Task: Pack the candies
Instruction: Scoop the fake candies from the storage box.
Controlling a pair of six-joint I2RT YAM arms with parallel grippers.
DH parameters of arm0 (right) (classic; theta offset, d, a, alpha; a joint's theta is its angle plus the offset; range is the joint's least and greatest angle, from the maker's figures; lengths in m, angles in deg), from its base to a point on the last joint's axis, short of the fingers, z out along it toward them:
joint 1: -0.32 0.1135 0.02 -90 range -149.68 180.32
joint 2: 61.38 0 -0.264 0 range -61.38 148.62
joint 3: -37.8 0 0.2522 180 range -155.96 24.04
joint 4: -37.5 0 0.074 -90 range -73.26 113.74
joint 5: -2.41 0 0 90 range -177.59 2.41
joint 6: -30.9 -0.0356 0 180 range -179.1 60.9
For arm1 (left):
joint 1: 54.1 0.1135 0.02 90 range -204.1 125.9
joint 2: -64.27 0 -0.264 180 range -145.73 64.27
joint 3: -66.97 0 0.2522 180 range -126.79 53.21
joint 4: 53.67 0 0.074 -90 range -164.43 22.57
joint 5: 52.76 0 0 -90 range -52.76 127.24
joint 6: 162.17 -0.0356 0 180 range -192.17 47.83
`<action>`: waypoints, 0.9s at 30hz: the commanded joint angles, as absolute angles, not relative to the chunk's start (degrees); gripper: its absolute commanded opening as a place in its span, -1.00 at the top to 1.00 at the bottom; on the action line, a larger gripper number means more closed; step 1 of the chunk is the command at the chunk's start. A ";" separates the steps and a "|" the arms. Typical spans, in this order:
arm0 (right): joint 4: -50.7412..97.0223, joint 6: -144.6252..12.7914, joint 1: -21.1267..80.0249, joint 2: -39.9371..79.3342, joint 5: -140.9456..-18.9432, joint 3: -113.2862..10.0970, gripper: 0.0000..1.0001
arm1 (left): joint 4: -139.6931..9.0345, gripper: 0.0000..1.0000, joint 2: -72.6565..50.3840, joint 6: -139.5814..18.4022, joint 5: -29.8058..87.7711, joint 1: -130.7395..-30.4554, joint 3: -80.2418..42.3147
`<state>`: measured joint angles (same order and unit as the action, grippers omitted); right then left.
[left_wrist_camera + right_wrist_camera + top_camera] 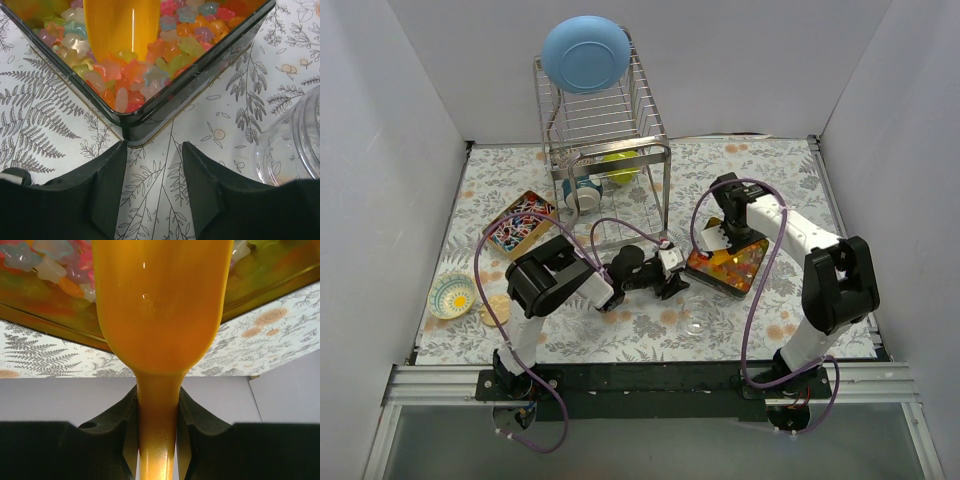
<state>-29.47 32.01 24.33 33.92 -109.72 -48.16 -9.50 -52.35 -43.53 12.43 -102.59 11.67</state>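
White walls [390,150], fern-print tablecloth [780,170]

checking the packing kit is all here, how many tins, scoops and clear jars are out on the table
tins: 2
orange scoop: 1
clear jar: 1
total: 4
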 commanded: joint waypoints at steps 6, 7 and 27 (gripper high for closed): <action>-30.06 28.36 27.74 37.84 -102.45 -46.19 0.97 | -7.67 0.06 -54.82 -40.88 12.28 -102.44 8.12; -29.71 27.91 28.01 38.11 -101.83 -46.19 0.97 | -7.67 0.06 -54.82 -40.71 12.72 -102.44 7.86; -16.35 20.53 24.76 35.12 -82.50 -37.31 0.97 | -15.13 -0.06 -47.36 -43.43 15.62 -102.44 11.27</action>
